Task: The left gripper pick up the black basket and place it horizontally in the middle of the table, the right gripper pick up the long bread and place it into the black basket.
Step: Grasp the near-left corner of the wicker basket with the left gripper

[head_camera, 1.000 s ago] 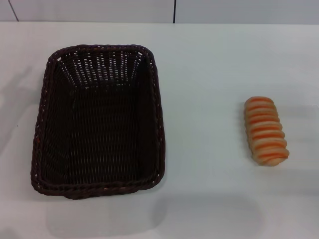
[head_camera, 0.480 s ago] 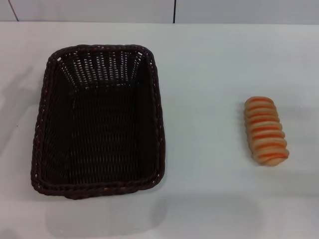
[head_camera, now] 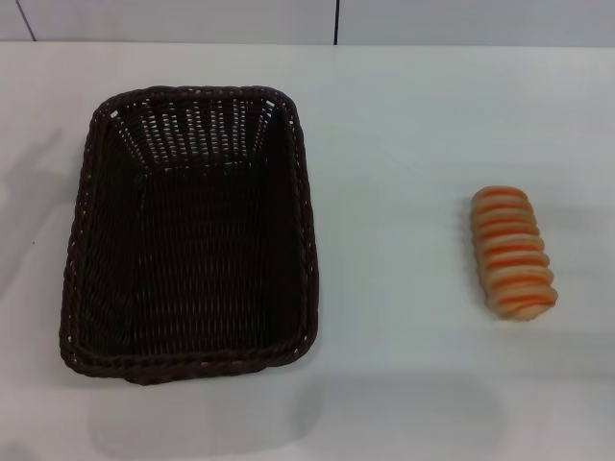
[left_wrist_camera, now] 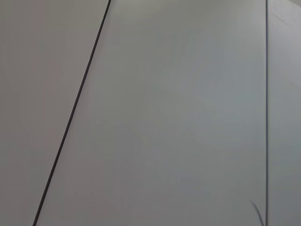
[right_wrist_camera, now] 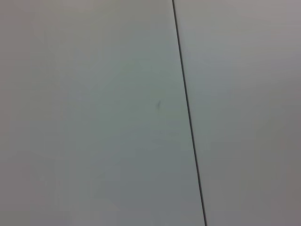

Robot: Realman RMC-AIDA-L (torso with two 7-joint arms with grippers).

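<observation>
Black basket (head_camera: 189, 235) left on table (head_camera: 404, 144), long bread (head_camera: 512, 253) well apart right; grippers unseen.

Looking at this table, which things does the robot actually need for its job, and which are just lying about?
Part of the job:
- black basket, empty, on the left of the table
- long bread, on the right, well apart from the basket

Just lying about:
- nothing else on the table; only a pale panelled wall behind it

Neither gripper is in view.
</observation>
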